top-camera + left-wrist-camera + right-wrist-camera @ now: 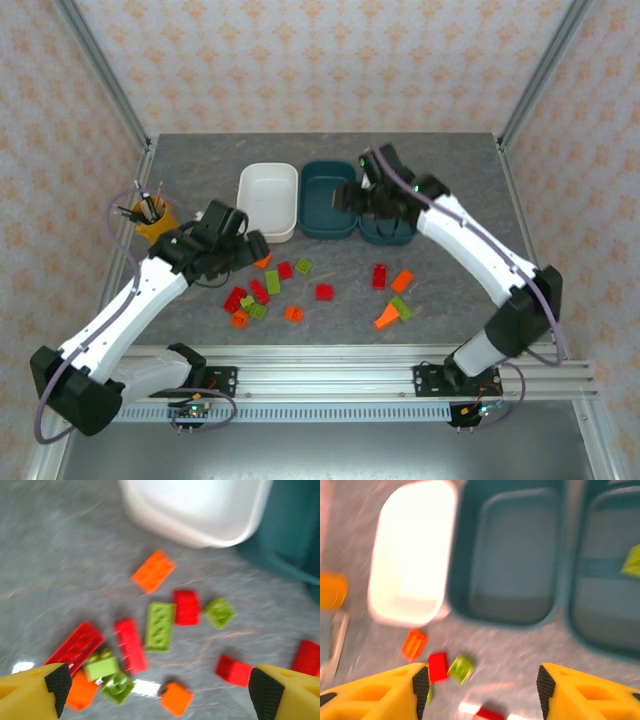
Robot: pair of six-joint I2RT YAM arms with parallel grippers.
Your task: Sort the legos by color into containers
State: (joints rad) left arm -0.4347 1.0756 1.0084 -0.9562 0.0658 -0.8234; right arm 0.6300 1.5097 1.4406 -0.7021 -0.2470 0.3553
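— Biggest first?

— Grey table point(200, 165). Then three tubs in a row at twelve o'clock: white tub point(267, 195) toward eleven, middle teal tub point(328, 200) dead on twelve, right teal tub point(610, 600) toward one. Both of the first two bare inside; the last holding one lime brick point(632, 560) near its middle.

— And the claws?

— Right claw point(482, 685) above the teal tubs, fingers spread wide, nothing between them. Left claw point(157, 690) even wider, equally empty, hanging over the loose bricks point(265, 295). Yellow cup point(152, 222) off at nine o'clock, no part of the job.

— Where exactly, those bricks?

— Mid-table, toward six. Thick bunch at seven, thinner scatter point(393, 295) at five. Red, orange and lime all mixed.

— Likely trouble?

— Probably grabbing two at once. Below the left claw: small lime piece point(101, 665) touching a long red brick point(75, 647), orange piece point(84, 690) just beside. With fingers that wide, could easily sweep in a neighbour of the wrong colour, or shove the bunch askew.

— Anything else?

— Could mistake one teal tub for the other, being so alike. Would mix the colours.
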